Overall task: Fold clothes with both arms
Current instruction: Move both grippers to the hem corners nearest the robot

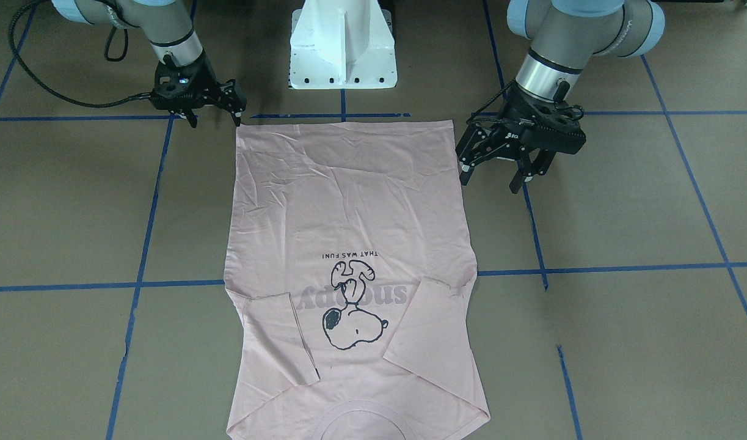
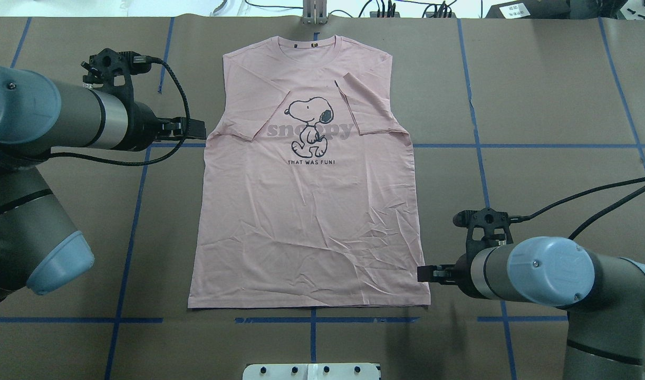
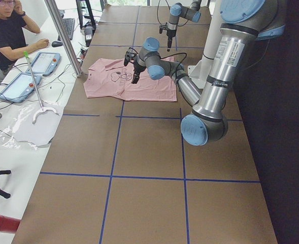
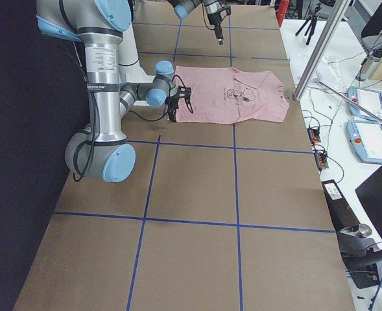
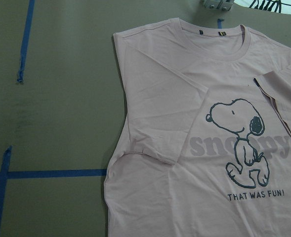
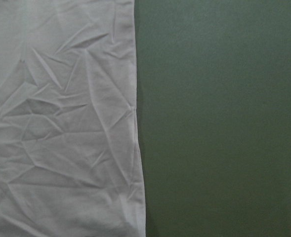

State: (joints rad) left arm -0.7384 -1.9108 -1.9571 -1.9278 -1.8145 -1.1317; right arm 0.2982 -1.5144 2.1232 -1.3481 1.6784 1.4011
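Only the front-facing view shows the jaws plainly. There the left gripper [image 1: 489, 183] hangs spread wide and empty just off the T-shirt's [image 1: 349, 201] side edge. The right gripper [image 1: 217, 119] is also parted, one fingertip at the hem corner, with no cloth between its fingers. From overhead both grippers are mere black stubs at the shirt's edges. The left wrist camera brings the collar, cartoon dog and lettering close; the right wrist camera shows only a crumpled cloth edge beside bare surface.

The brown table [image 2: 538, 79] carries a grid of blue tape [image 2: 512, 145]. The left side view adds a white desk [image 3: 7, 162] with tablets [image 3: 40, 63] and a seated person [image 3: 7, 30].

The pink shirt lies flat and print up mid-table. Its collar is near the far edge and its hem is toward the white base [image 1: 342, 43]. Both sleeves are folded inward and the lower half is creased.
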